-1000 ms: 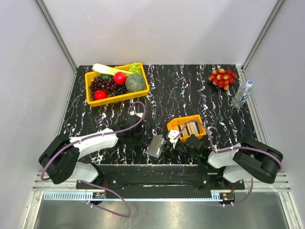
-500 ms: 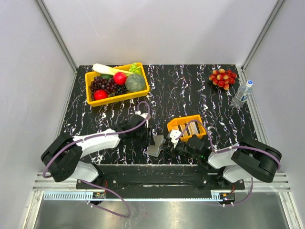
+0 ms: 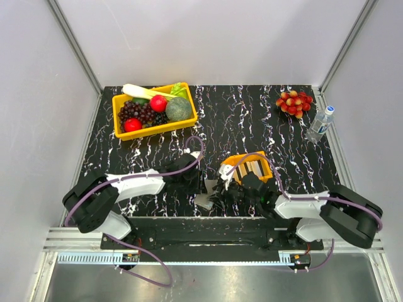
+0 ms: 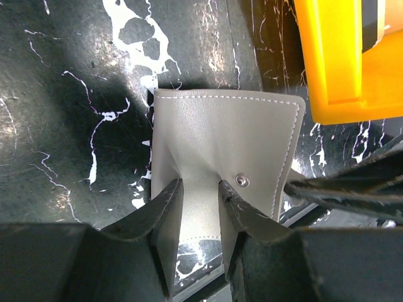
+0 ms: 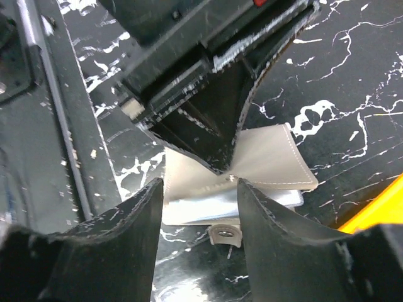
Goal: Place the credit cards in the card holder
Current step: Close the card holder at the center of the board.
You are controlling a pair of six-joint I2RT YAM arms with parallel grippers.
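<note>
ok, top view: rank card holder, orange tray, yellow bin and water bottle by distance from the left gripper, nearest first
1. card holder: right at the left gripper, by the near table edge.
2. orange tray: just to the right, slightly farther back.
3. yellow bin: back left of the table.
4. water bottle: far right edge.

table (image 3: 252, 119) black marbled | on it: yellow bin (image 3: 157, 129), orange tray (image 3: 229, 165), card holder (image 4: 227, 138), grape bunch (image 3: 294, 102), water bottle (image 3: 320, 124)

Black tabletop (image 3: 252, 119) veined in white, closed in by 3 pale grey walls (image 3: 208, 38).
2 aluminium posts (image 3: 75, 53) rise at the corners farthest from the arm bases (image 3: 110, 226); behind those bases lie a ribbed metal rail (image 3: 208, 258) and brushed steel (image 3: 208, 286). Soft, even light.
</note>
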